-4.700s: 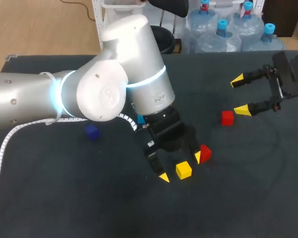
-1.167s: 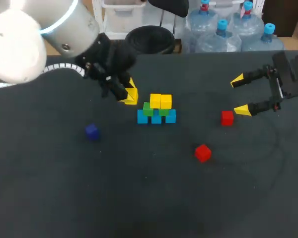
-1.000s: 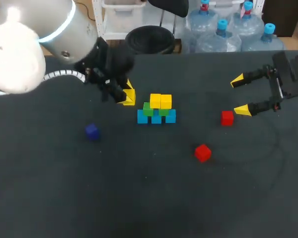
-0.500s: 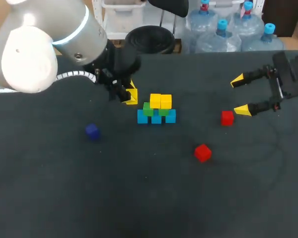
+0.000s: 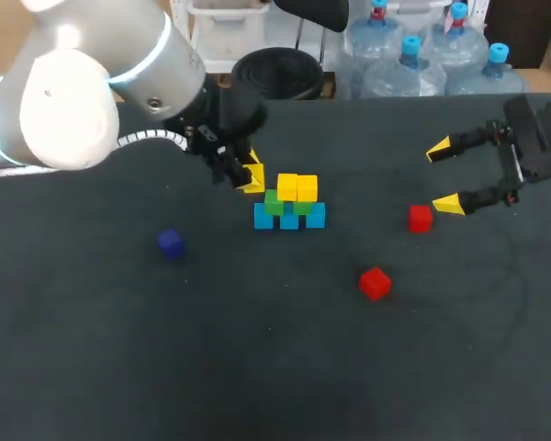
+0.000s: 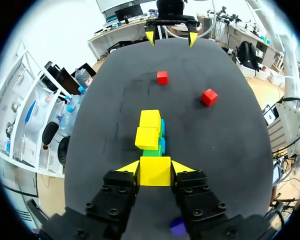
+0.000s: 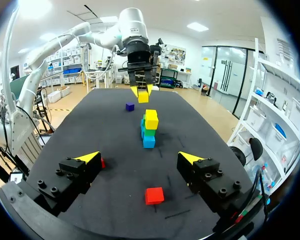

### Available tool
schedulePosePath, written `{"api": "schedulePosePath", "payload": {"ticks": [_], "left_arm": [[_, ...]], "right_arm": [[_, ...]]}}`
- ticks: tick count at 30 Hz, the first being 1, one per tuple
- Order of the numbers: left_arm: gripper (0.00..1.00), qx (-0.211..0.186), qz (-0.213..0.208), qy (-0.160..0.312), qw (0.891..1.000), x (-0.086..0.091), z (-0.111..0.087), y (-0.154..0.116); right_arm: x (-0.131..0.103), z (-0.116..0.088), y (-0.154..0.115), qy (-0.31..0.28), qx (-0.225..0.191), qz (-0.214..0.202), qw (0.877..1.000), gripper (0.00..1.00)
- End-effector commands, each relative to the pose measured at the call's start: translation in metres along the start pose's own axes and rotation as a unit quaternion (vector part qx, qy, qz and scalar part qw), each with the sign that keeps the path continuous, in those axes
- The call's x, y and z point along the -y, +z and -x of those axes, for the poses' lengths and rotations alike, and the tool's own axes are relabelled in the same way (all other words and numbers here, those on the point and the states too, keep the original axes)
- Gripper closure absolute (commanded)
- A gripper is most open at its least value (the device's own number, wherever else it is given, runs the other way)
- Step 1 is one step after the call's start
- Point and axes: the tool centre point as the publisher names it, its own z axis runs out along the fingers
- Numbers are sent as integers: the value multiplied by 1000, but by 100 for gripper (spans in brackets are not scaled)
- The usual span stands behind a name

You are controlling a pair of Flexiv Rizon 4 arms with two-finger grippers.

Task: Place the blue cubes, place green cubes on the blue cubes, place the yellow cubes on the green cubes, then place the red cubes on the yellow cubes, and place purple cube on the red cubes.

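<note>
The purple cube (image 5: 171,243) lies well apart at the left. The left gripper (image 5: 252,175) is clamped on a yellow cube (image 6: 155,171) and hovers just beside the left end of the stack (image 5: 289,204), about level with its yellow top row. Seen from the left wrist, the stack's long axis runs straight ahead of the fingers. Further right lie one red cube (image 5: 375,283) and another red cube (image 5: 421,219); the right gripper (image 5: 444,175) hangs spread and empty near the second, so the left arm is the nearer to the stack
</note>
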Motion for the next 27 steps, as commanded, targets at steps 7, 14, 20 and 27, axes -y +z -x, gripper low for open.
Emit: {"api": "schedulePosePath", "payload": {"ticks": [7,14,20,27], "left_arm": [[100,-3,-24,8,1000,-10,-2,10],[100,-8,-29,13,999,-12,-5,16],[100,-9,-34,14,999,-13,-5,21],[100,-8,-36,15,999,-16,-4,24]], "right_arm": [[0,0,0,-1,1,-1,1000,0],[0,0,0,-1,1,-1,1000,0],[0,0,0,-1,1,-1,1000,0],[0,0,0,-1,1,-1,1000,0]]}}
